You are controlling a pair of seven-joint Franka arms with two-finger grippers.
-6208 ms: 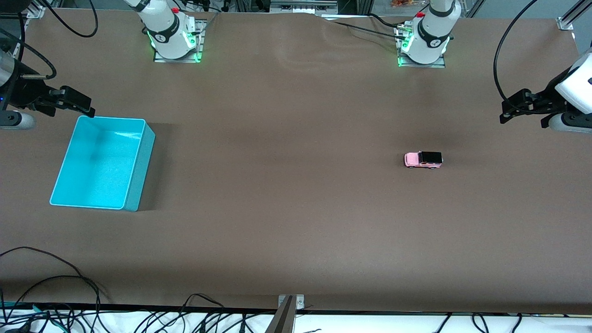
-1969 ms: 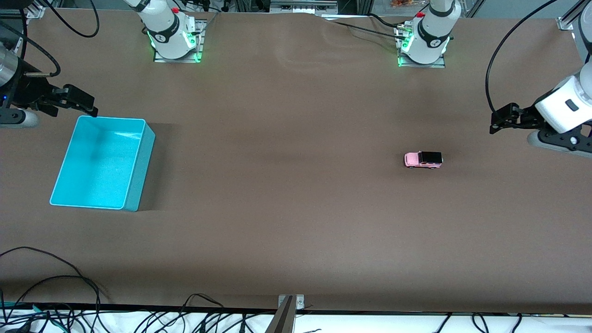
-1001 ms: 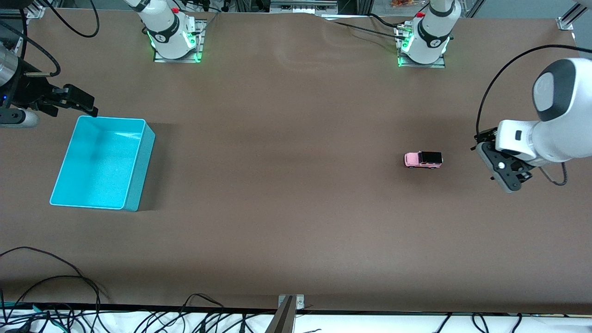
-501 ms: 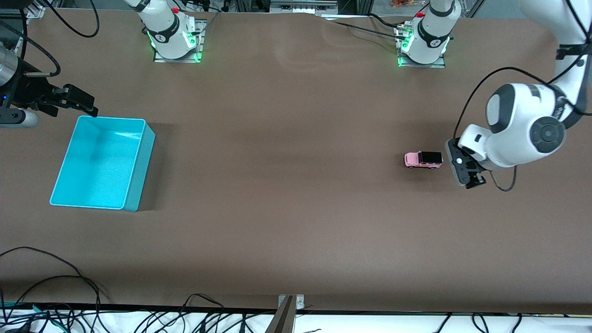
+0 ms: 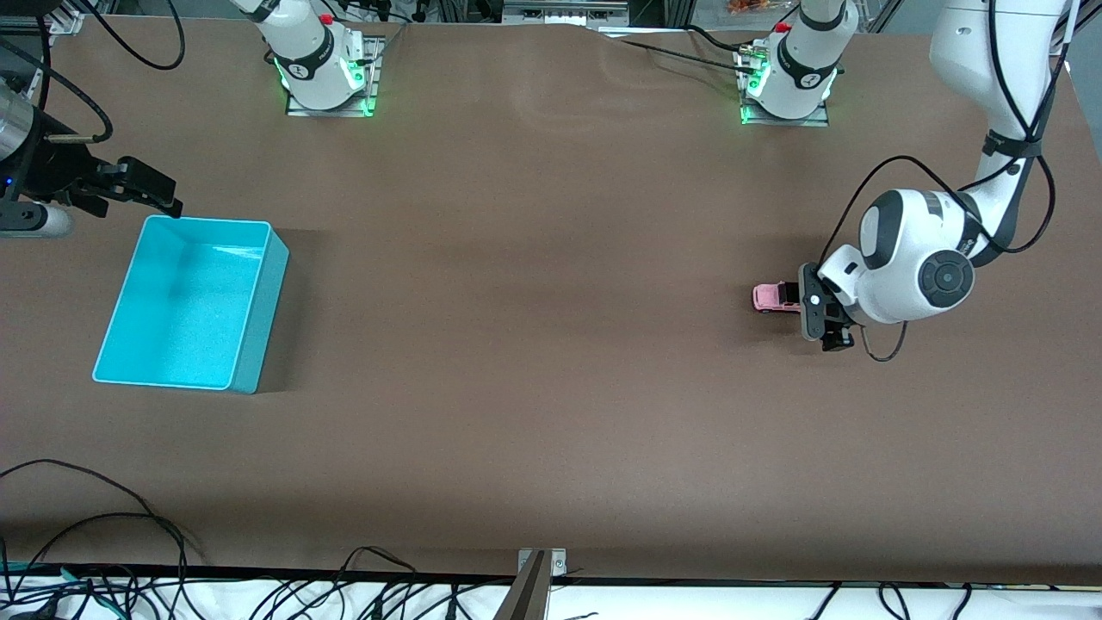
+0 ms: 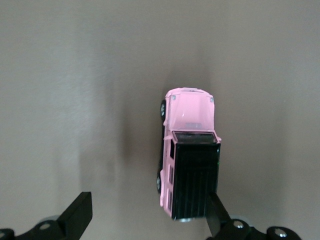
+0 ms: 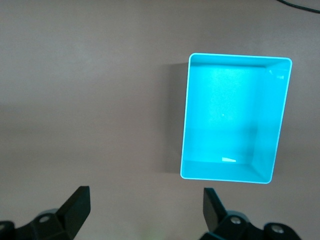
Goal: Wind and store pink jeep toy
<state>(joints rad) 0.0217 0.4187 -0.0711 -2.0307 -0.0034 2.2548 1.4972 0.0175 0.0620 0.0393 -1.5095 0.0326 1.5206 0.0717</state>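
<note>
The pink jeep toy (image 5: pixel 770 298) stands on the brown table toward the left arm's end, its black roofed rear hidden under the left arm's hand. My left gripper (image 5: pixel 818 314) hangs low over that rear end, open. In the left wrist view the jeep (image 6: pixel 190 150) lies off-centre between the spread fingers of the left gripper (image 6: pixel 148 210), with its rear corner against one fingertip (image 6: pixel 215 212). My right gripper (image 5: pixel 146 189) waits open over the table beside the turquoise bin (image 5: pixel 263 319), holding nothing. The right wrist view shows the right gripper (image 7: pixel 145 202) and the empty bin (image 7: pixel 188 115).
The two arm bases (image 5: pixel 323 73) (image 5: pixel 788 82) stand at the table's edge farthest from the front camera. Loose black cables (image 5: pixel 95 534) and a metal bracket (image 5: pixel 538 568) lie along the nearest edge. Bare brown tabletop stretches between the jeep and the bin.
The left arm has swung in from the table's end and come down over the jeep's rear. The jeep, the bin and the right arm have not moved.
</note>
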